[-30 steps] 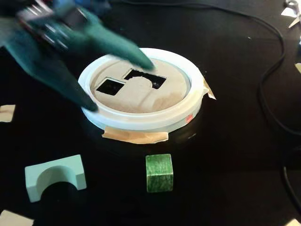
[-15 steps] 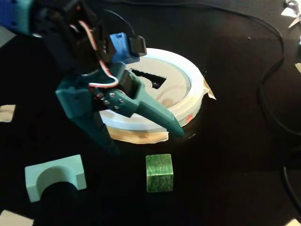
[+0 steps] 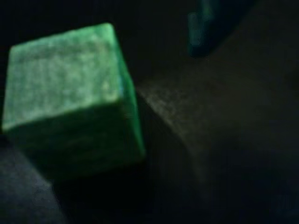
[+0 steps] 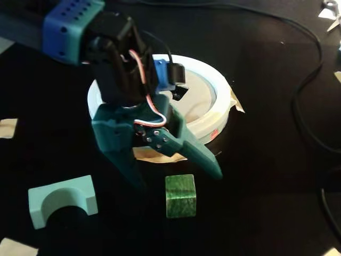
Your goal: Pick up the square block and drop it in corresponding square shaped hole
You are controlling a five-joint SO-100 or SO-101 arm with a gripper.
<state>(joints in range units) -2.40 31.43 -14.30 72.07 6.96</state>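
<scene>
The square block is a green cube [image 4: 180,196] lying on the black table, in front of a white round container [image 4: 221,114]. My teal gripper [image 4: 176,178] is open, with its two fingers spread either side of the cube's far edge and just above it. In the wrist view the cube [image 3: 70,98] fills the left side, and one teal fingertip [image 3: 202,30] shows at the top right, apart from it. The other finger is out of that view. No square hole shows in either view; the arm hides part of the container's beige top.
A pale teal arch-shaped block [image 4: 61,200] lies at the lower left. Black cables [image 4: 303,106] run along the right side. Small tan pieces [image 4: 8,128] lie at the left edge.
</scene>
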